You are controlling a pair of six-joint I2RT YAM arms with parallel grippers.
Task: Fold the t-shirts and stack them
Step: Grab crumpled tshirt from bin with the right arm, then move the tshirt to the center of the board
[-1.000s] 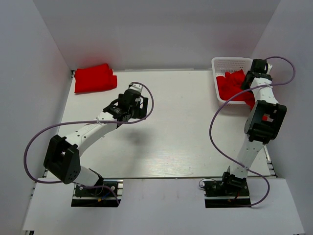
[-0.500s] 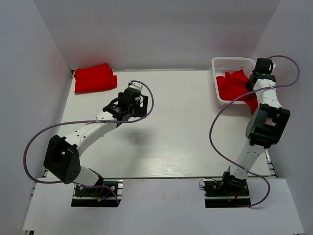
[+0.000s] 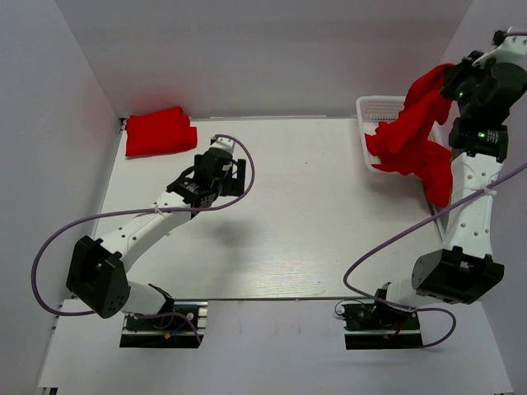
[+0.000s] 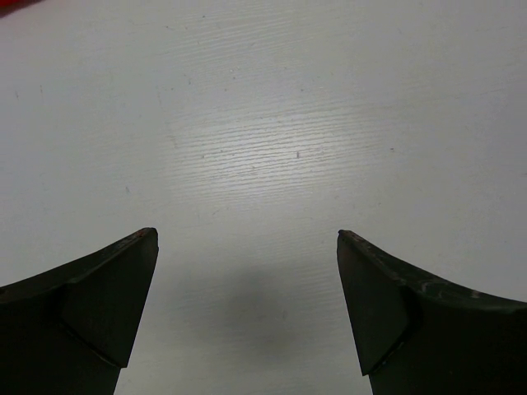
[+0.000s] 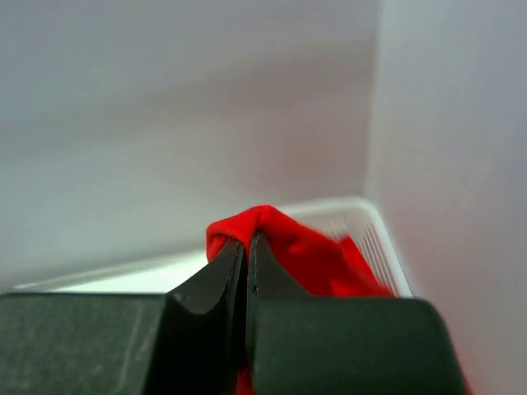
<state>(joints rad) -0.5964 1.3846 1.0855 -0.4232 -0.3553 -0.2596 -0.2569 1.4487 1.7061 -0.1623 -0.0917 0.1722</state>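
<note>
- Your table is closed in by white walls along its left, far and right edges. The near edge, where the arm bases sit, is the only open side.
- The middle of the surface is bare from the near edge to the far edge, so that is your widest room for moving.
- The left gripper hovers left of centre, nearer the far edge. Its jaws are spread wide with nothing between them. In the left wrist view the fingers frame only white tabletop.
- The right gripper is raised high beside the right wall, above the far right corner. Its jaws are pinched tight on a fold of a red t-shirt, and the right wrist view shows the cloth bunched at the fingertips.
- The held shirt hangs from the claw and drapes down across the basket and over the right edge of the surface.
- The white lattice basket sits in the far right corner. Red cloth shows inside it, but you cannot tell whether that is the hanging shirt or others beneath it.
- A folded red shirt lies in the far left corner, close to the left gripper.
</note>
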